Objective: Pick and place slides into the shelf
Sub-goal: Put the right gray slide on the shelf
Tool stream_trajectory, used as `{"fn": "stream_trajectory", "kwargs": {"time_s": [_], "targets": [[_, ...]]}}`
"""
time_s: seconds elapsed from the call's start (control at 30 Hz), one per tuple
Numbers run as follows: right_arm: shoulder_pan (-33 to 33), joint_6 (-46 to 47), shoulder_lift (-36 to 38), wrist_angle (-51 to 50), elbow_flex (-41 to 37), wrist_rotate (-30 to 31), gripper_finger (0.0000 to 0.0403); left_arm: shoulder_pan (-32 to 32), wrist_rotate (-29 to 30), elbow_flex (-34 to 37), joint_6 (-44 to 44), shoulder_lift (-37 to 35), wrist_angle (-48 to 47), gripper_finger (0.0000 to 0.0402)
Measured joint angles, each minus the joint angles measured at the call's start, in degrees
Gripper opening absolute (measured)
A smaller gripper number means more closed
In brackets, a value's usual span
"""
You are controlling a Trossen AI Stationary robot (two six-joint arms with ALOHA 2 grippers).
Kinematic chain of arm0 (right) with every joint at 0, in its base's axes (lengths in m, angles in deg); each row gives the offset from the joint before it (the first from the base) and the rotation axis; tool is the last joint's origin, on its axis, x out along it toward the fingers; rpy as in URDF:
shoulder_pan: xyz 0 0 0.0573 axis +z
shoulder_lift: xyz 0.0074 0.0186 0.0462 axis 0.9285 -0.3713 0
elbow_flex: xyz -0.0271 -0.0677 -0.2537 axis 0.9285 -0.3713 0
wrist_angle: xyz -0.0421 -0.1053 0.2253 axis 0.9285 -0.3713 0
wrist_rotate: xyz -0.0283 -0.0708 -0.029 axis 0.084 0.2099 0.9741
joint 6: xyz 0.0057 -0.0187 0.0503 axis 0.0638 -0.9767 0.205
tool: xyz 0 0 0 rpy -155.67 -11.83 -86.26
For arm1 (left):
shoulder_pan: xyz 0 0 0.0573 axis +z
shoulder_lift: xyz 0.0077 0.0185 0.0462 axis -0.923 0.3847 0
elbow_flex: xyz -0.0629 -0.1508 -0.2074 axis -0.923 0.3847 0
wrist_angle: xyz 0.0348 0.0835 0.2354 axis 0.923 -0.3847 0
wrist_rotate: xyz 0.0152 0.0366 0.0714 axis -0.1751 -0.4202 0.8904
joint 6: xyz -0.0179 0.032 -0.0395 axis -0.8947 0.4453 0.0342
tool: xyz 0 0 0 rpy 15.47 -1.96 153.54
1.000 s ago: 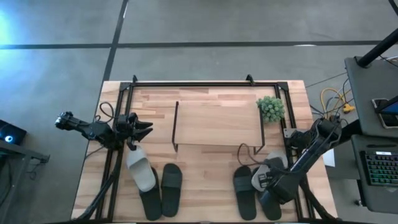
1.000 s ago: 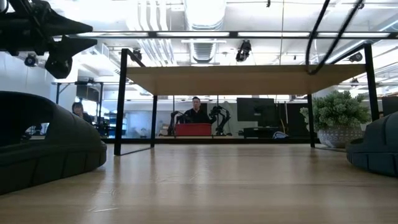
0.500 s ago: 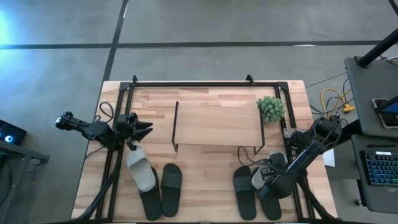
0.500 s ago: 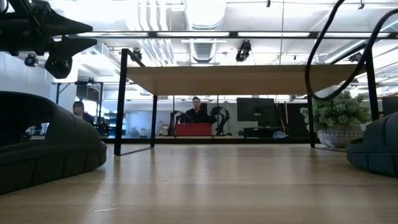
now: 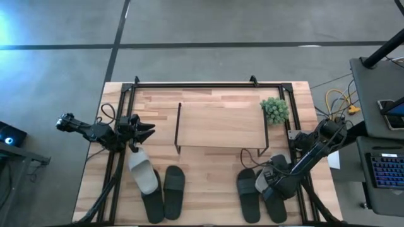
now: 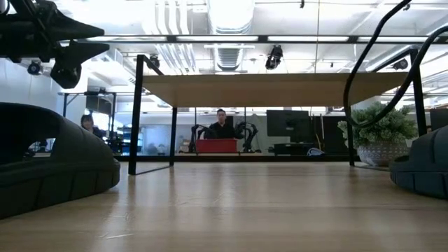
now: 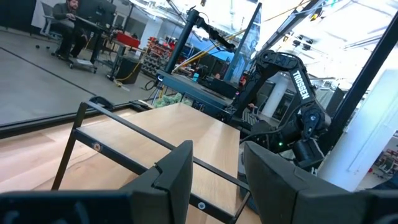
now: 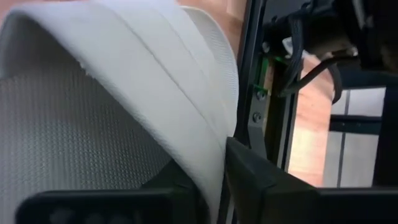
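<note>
Down at the lower right of the high view, the right gripper (image 5: 273, 183) sits on a light grey-white slide (image 5: 260, 181), which lies among black slides (image 5: 248, 193) near the table's front edge. Its wrist view shows the pale ribbed strap (image 8: 155, 93), a broad smooth arch over a finely dimpled footbed, with one dark finger (image 8: 261, 180) pressed against the strap's edge, so the jaws are closing on that strap.

Across the table at lower left, another light grey-white slide (image 5: 143, 173) lies partly over a black one (image 5: 152, 203), with a second black slide (image 5: 173, 183) just beside it. In the low view these black soles read as rounded, matte rubbery humps at the left (image 6: 49, 168) and right (image 6: 423, 168) edges.

Farther up on the left, the left gripper (image 5: 146, 129) hovers over the table edge with its blunt dark fingers (image 7: 177, 171) spread apart and nothing between them.

Mid-table stands the shelf (image 5: 221, 126): a flat rectangular board of pale grained wood on thin black metal legs, bare on top. Just beside its right end is a small bushy green plant (image 5: 274, 110) in a pale pot. The wooden tabletop (image 5: 208, 183) is planked and light, ringed by a black tube frame (image 5: 189, 84).

Beyond, the low view shows a seated person (image 6: 221, 126) behind a red box.
</note>
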State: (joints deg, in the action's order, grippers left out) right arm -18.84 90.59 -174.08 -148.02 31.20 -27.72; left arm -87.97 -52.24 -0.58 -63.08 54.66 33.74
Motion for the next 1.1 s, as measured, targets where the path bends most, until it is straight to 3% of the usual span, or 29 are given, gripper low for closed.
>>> {"fn": "stream_trajectory", "kwargs": {"time_s": [0.2,0.67,0.97,1.1], "targets": [[0.0,-0.8,-0.1,-2.1,2.7,0.9,0.0015,0.0,0.0,0.0,0.0,0.0,0.0,0.0128],[3.2,-0.8,-0.1,-5.8,17.0,5.6,0.0012,0.0,0.0,0.0,0.0,0.0,3.5,0.0128],[6.5,-7.4,0.8,-0.1,30.5,16.7,0.0012,0.0,0.0,0.0,0.0,0.0,3.5,0.0128],[5.5,-9.6,1.2,0.0,35.2,28.6,0.0012,0.0,0.0,0.0,0.0,0.0,3.5,0.0128]]}}
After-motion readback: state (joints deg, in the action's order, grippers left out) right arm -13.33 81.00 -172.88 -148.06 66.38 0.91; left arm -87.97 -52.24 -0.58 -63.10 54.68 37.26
